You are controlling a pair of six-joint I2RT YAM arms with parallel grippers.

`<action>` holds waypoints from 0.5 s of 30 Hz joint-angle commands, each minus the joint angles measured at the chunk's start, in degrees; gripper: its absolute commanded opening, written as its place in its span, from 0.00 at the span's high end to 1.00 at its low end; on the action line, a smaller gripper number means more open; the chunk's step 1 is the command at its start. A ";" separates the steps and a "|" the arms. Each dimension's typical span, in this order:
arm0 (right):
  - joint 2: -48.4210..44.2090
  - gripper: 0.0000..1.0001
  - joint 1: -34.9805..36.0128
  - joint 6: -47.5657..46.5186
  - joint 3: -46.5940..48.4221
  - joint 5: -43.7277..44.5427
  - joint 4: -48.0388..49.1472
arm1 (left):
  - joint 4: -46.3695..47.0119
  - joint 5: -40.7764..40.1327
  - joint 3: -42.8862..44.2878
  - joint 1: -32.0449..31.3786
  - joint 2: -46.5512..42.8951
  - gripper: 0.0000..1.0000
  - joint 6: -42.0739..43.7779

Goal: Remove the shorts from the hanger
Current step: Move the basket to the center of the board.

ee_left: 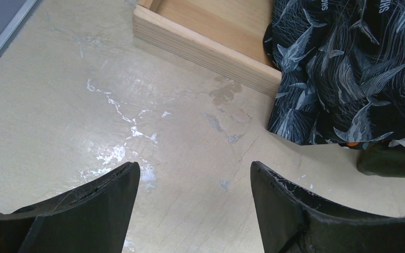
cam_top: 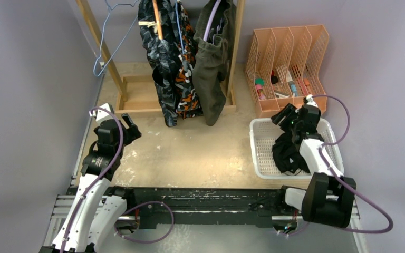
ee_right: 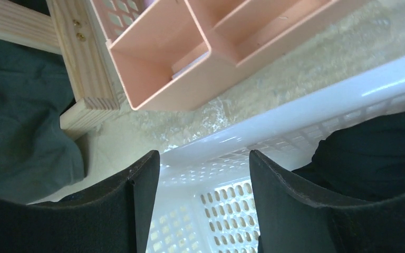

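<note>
Three pairs of shorts hang on the wooden rack (cam_top: 137,108) at the far side of the table (cam_top: 190,153): navy print shorts (cam_top: 161,58) on the left, orange camo shorts (cam_top: 187,95) in the middle, olive shorts (cam_top: 211,68) on the right. The black shorts (cam_top: 287,153) lie in the white basket (cam_top: 266,139) at the right. The right fingers (ee_right: 111,211) hover spread and empty over the basket's far edge. The left fingers (ee_left: 100,211), also spread and empty, hang over bare table near the rack's base.
</note>
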 commanded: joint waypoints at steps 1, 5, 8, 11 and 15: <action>3.24 0.36 -0.11 -6.35 4.66 -7.87 4.06 | 2.89 -0.11 -0.04 0.25 -0.20 0.24 0.15; 5.26 0.36 -0.01 -6.60 5.62 -16.35 6.66 | 2.96 -0.12 0.04 0.24 0.11 0.24 0.19; 5.45 0.36 0.12 -7.80 5.91 -19.91 7.36 | 2.95 -0.12 0.02 0.27 0.43 0.24 0.24; 5.64 0.36 0.32 -9.97 6.02 -20.70 7.20 | 2.91 -0.03 0.05 0.27 0.67 0.24 0.36; 9.20 0.36 1.10 -13.95 8.84 -22.06 4.12 | 3.00 0.23 0.14 0.30 1.10 0.24 0.37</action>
